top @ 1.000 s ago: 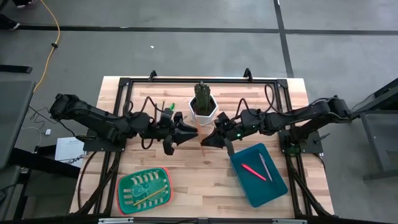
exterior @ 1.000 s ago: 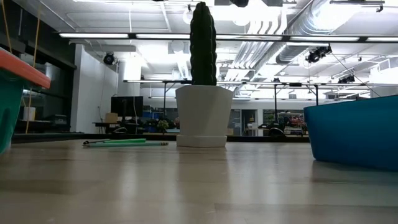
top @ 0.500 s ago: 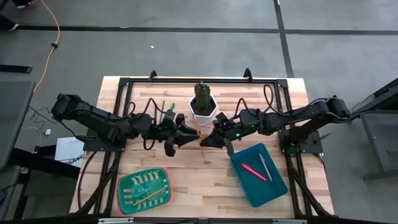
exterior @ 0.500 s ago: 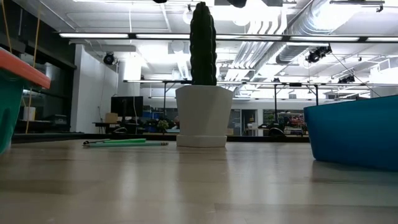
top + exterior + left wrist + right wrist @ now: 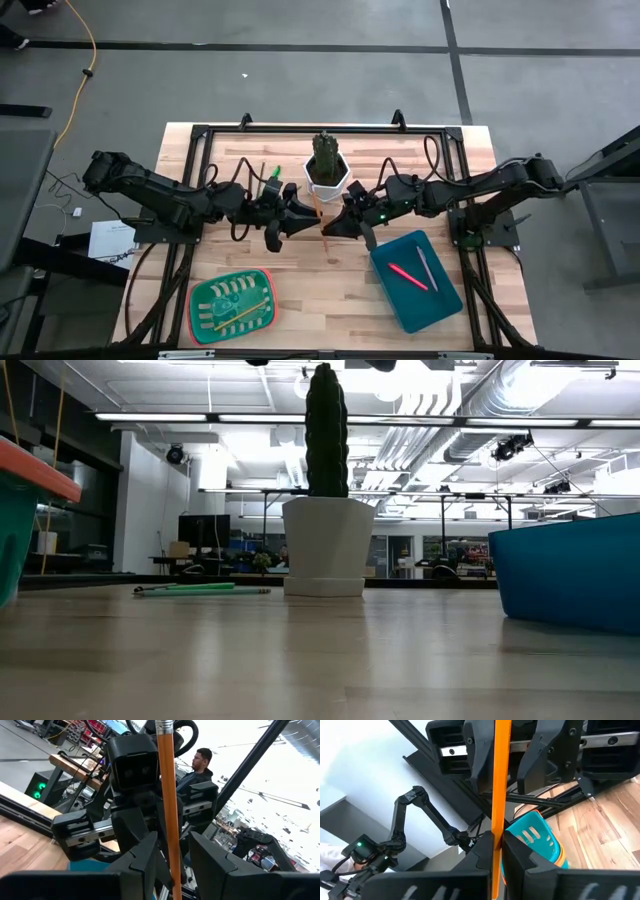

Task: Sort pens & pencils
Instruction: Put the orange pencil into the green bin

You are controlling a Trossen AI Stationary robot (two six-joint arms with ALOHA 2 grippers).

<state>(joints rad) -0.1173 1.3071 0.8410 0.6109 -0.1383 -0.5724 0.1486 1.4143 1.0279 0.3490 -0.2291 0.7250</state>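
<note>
Pencils and pens are what we are sorting, and seen from above one orange pencil (image 5: 320, 214) hangs over the middle of the worktop (image 5: 330, 290), between our left hand (image 5: 296, 213) and our right hand (image 5: 335, 222), just in front of the potted cactus (image 5: 327, 168). We judge this a handover: the two hands face each other so the pencil can pass from one arm to the other. A yellow pencil (image 5: 238, 316) already lies in the green tray (image 5: 205, 296); a pink pen (image 5: 407, 275) and a grey pen (image 5: 425, 268) lie in the blue bin (image 5: 440, 300). A green pen (image 5: 272, 172) waits behind the left hand.

From table height no hand shows; only the green pen (image 5: 200, 587) and a pencil lie flat left of the cactus pot (image 5: 327, 545).

In the left wrist view the orange pencil (image 5: 168, 805) stands between our left fingers (image 5: 145, 857), which look slightly parted around it; we cannot tell if they grip.

In the right wrist view our right fingers (image 5: 482, 855) are clenched on the pencil (image 5: 499, 775), its long axis running across the fingers.
</note>
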